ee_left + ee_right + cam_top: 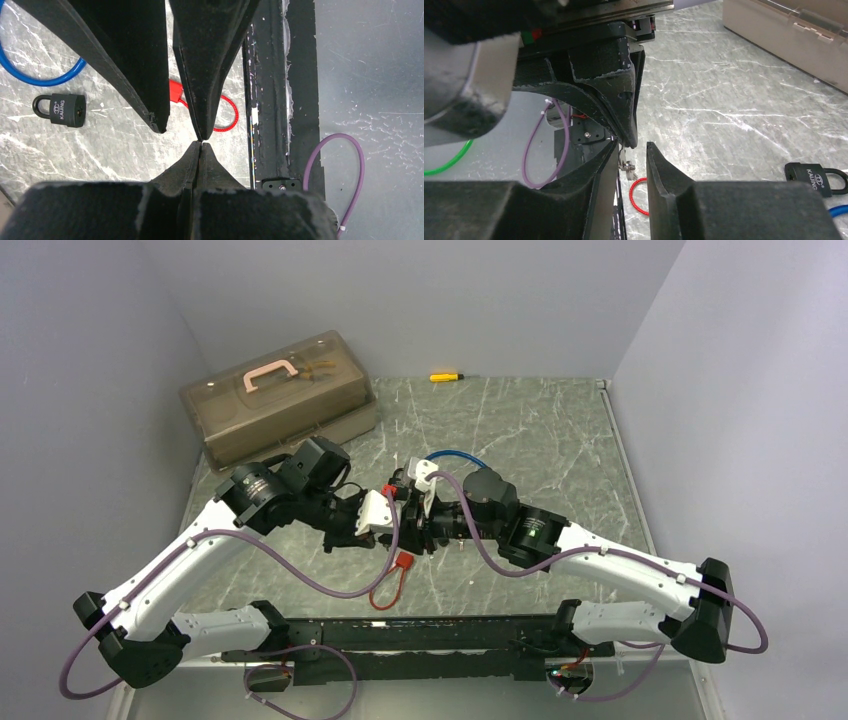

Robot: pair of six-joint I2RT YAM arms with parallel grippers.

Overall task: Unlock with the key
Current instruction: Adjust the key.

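Nearest the bases, the red coiled lanyard (404,561) lies flat on the table (540,440). Above it the left tool (200,145) is pinched shut, seemingly on the small key (626,164), which hangs by the parted jaws of the right tool (632,147). This looks like a handover, so next the right must clamp the key squarely. The padlock (62,110) lies beyond on the table, untouched.

Matt black padlock (62,110), smooth marbled tabletop (75,150)

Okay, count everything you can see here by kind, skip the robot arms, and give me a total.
Padlock: 1
Key: 1
Cord loops: 2, blue loop and red loop
Storage case: 1
Screwdriver: 1
Total: 6
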